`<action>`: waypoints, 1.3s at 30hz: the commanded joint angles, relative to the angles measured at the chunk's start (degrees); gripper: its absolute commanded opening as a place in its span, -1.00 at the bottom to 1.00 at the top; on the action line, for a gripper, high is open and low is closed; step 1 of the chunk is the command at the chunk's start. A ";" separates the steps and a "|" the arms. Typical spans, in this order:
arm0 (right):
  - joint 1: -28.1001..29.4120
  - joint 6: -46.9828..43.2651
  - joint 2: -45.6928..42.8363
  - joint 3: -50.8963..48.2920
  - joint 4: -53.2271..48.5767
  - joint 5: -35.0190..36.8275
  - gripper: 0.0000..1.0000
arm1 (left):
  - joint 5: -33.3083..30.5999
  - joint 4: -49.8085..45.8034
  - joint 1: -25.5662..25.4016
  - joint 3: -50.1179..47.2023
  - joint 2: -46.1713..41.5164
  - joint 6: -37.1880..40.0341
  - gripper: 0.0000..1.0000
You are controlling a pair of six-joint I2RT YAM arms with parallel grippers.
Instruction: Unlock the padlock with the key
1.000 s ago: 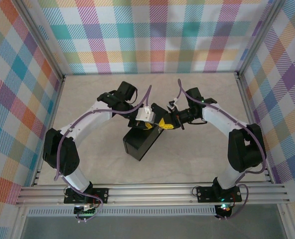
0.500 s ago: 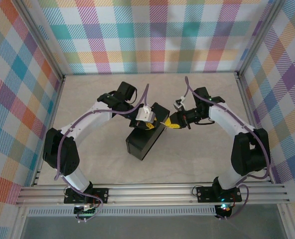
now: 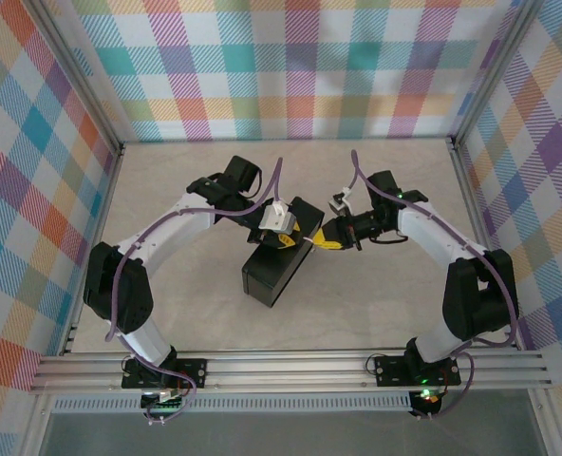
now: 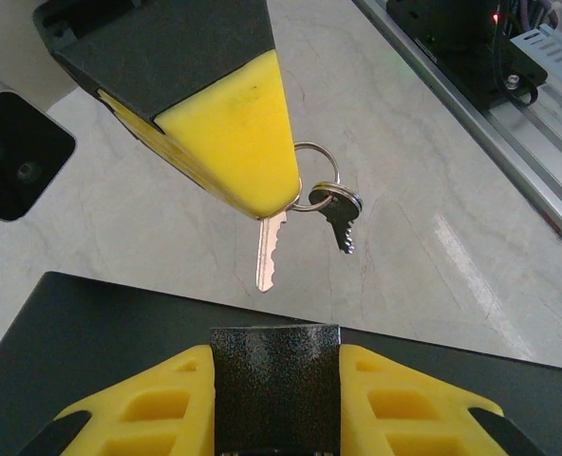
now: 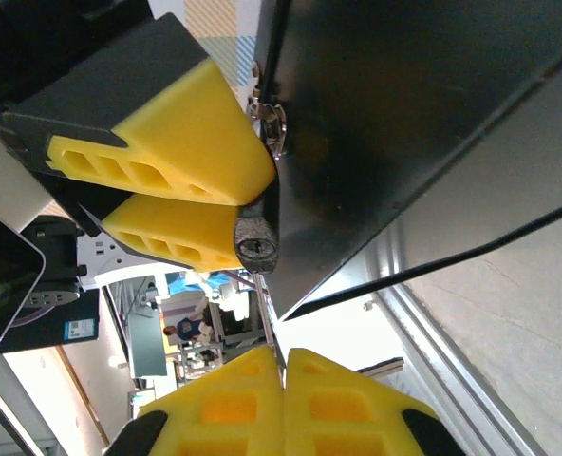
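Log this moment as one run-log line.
left gripper: shut on padlock | right gripper: shut on key | key: tip near padlock, not inserted

1. The box [image 3: 267, 275] sits in the middle of the table [image 3: 385, 304], between the two arms.
2. The left gripper [image 3: 289, 237] is over the box's middle, with the padlock [image 4: 275, 375] between its fingers.
3. The right gripper [image 3: 321, 240] is just right of it, with the key [image 4: 271, 249] sticking out of its tips.
4. The key's tip is near the padlock but apart from it.
5. A ring [image 4: 316, 152] and a second key [image 4: 343, 220] hang beside the key.
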 commanded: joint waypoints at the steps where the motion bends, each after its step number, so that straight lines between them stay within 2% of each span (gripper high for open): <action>1: 0.32 0.49 -0.42 -0.26 2.56 -2.60 -0.91 | 5.31 0.18 0.29 3.49 -0.76 1.69 -0.65; 25: 2.20 -0.08 1.78 0.78 2.67 -1.57 -0.91 | 5.47 -0.77 -0.15 4.41 -0.52 2.16 -0.65; 39: 3.39 -1.58 2.30 3.79 0.54 0.59 -0.92 | 5.50 -4.62 -1.48 6.55 0.88 4.27 -0.65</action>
